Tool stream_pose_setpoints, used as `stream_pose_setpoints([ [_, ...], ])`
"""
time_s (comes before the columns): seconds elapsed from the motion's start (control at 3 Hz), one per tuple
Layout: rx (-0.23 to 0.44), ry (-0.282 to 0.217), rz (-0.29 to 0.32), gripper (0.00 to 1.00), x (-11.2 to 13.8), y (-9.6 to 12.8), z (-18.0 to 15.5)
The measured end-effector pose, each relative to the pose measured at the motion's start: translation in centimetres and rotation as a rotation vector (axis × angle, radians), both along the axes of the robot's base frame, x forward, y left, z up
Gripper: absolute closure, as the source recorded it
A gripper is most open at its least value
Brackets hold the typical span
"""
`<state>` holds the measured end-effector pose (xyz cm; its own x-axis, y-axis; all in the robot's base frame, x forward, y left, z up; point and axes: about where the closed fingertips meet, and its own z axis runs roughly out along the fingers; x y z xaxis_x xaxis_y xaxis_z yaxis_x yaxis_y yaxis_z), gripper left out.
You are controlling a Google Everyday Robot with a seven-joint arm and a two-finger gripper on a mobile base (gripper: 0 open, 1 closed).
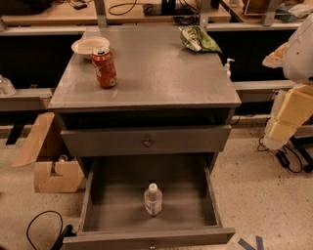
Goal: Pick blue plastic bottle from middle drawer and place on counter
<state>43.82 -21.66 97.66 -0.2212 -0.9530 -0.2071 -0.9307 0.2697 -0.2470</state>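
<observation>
Fingers [286, 128] state: cannot tell. Gripper [278, 134] hangs right of bench [161, 73]; blue plastic bottle [153, 197] stands upright in middle drawer [117, 200]. Approach from above, grip below cap.

a lab: cabled wooden desks [63, 12], robot jaws at right edge.

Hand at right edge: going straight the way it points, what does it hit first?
The hand points down, right of the counter; likely the floor first, not the middle drawer or blue plastic bottle. Depth is unclear.
</observation>
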Motion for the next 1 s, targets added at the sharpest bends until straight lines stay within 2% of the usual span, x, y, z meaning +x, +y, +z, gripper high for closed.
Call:
stream_pose_setpoints([
  [0.33,0.010,0.001,-0.003,0.00,0.1,0.0,-0.3],
  [0.67,0.094,0.009,-0.030,0.00,0.7,-0.2,-2.8],
  [1.0,0.232,0.039,-0.011,0.00,0.5,0.4,-8.5],
])
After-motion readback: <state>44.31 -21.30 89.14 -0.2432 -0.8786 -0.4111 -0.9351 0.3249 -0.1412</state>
